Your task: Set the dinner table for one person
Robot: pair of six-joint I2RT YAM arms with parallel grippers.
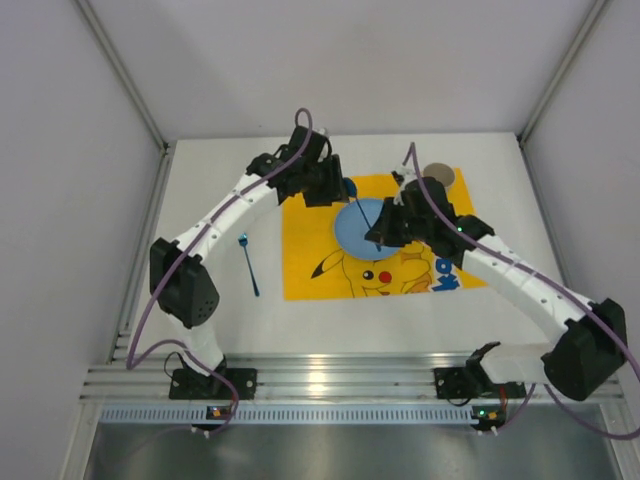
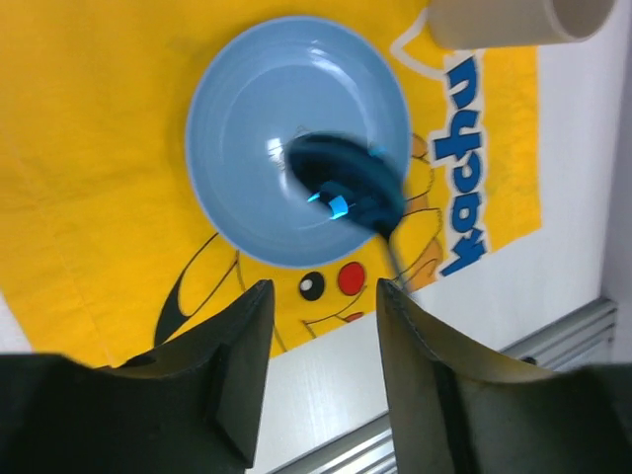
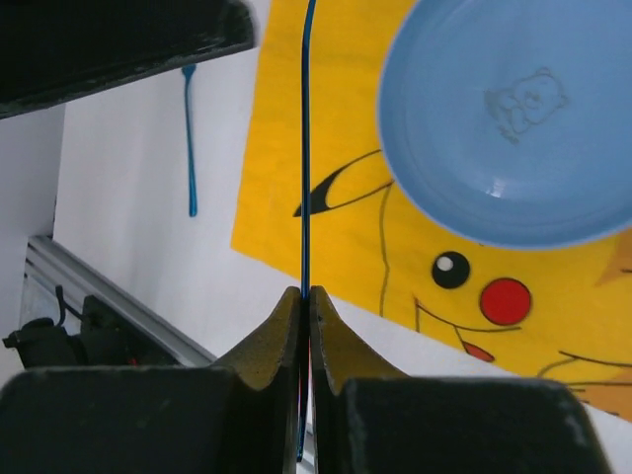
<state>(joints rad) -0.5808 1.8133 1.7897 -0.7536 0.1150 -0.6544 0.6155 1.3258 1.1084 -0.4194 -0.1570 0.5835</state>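
The white dinner table (image 1: 215,310) carries a yellow Pikachu mat (image 1: 310,270) with a light blue plate (image 1: 352,232) on it. My right gripper (image 1: 383,238) hovers over the plate's right edge, shut on the handle of a thin dark blue utensil (image 3: 305,148). In the left wrist view its blurred, spoon-like end (image 2: 346,183) hangs over the plate (image 2: 267,138). My left gripper (image 1: 335,188) is open and empty above the mat's far edge. A blue fork (image 1: 247,262) lies on the table left of the mat.
A beige cup (image 1: 438,176) stands at the mat's far right corner and shows in the left wrist view (image 2: 504,20). The aluminium rail (image 1: 330,380) runs along the near edge. Grey walls enclose the table's sides and back.
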